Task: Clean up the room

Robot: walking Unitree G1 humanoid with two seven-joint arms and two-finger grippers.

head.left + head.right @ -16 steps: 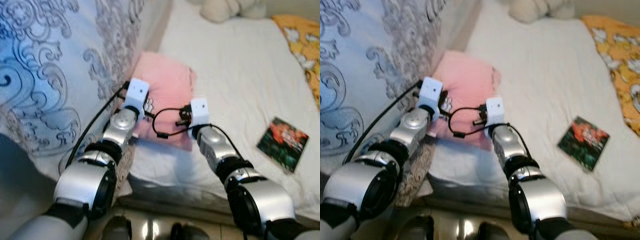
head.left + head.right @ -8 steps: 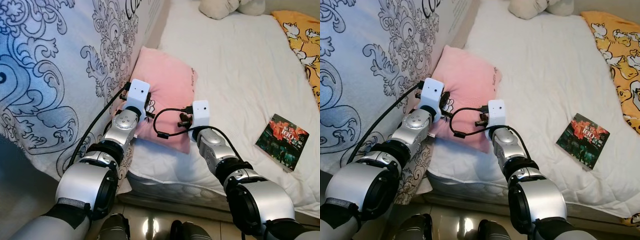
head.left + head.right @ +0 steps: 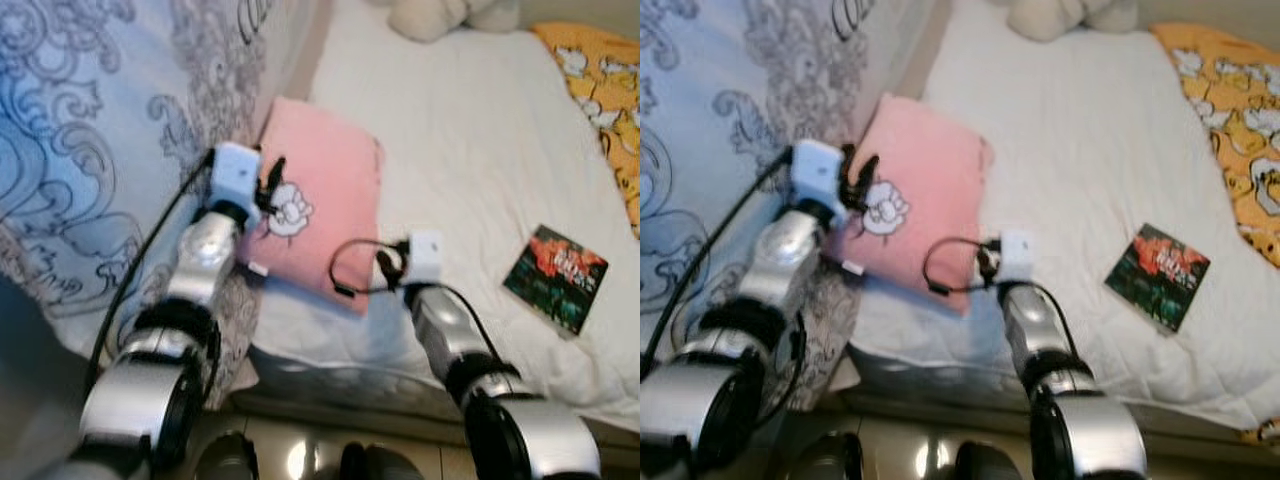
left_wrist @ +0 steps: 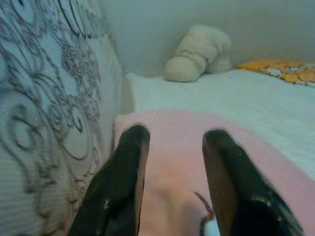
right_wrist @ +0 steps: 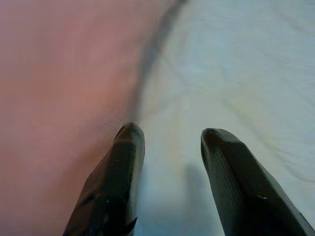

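Pink pillow [image 3: 322, 195] at the bed's left edge, both grippers beside it.

The pillow lies on the white bed [image 3: 470, 150], against a blue patterned quilt [image 3: 100, 130]. The left gripper [image 4: 172, 140] hovers over its near left side, fingers apart, holding nothing. The right gripper [image 5: 170, 135] sits at its near right edge, fingers spread, empty. A book [image 3: 555, 277] lies near the right edge; a plush toy [image 3: 445, 15] rests at the far end.
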